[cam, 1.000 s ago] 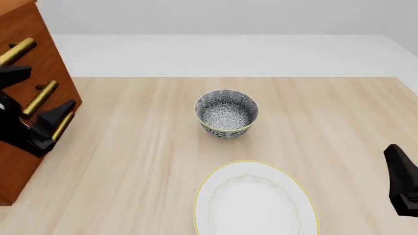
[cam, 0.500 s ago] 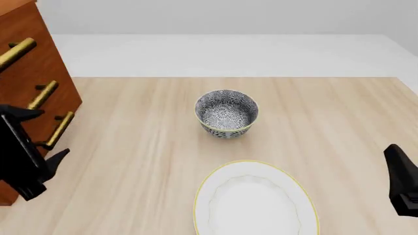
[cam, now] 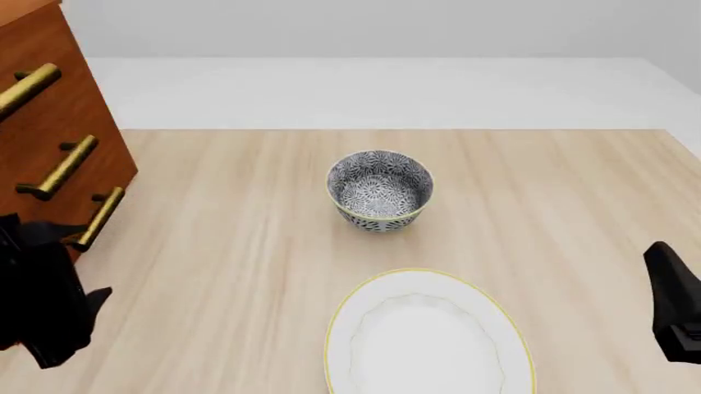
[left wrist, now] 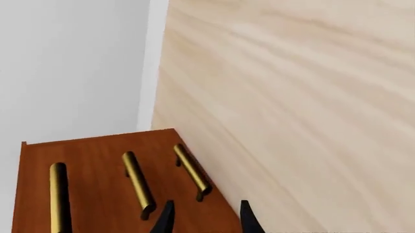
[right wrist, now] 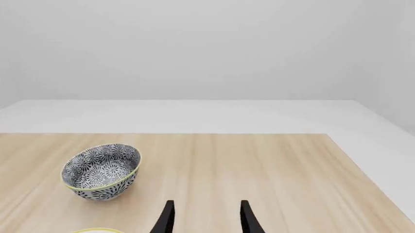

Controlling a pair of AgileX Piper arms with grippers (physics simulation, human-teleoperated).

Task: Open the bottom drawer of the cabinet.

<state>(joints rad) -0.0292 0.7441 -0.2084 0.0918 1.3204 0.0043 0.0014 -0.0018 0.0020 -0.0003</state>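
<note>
The bottom drawer (cam: pixel 68 240) sits at the foot of the cabinet (cam: pixel 55 123), which stands at the left edge of the table (cam: pixel 241 246), toward its far corner. I see three brass bar handles on the cabinet front; the lowest one (cam: pixel 97 218) belongs to this drawer, and its front looks flush with the two above, so I read it as closed. My left gripper (cam: pixel 49 308) hangs at the left edge of the table, nearer to me than the cabinet, just below that lowest handle and apart from it. In the left wrist view its two dark fingertips (left wrist: pixel 166 221) stand spread with a gap between them and nothing held, pointing at the cabinet front beside the bottom handle (left wrist: pixel 192 170). My right gripper (right wrist: pixel 204 221) is at the right edge of the table, on my side; its fingers are likewise parted and empty, aimed across the bare wood. A patterned bowl (cam: pixel 379 190) stands near the middle of the table, well apart from the cabinet, and a white plate with a yellow rim (cam: pixel 428 332) lies at the near edge, just in front of the bowl
</note>
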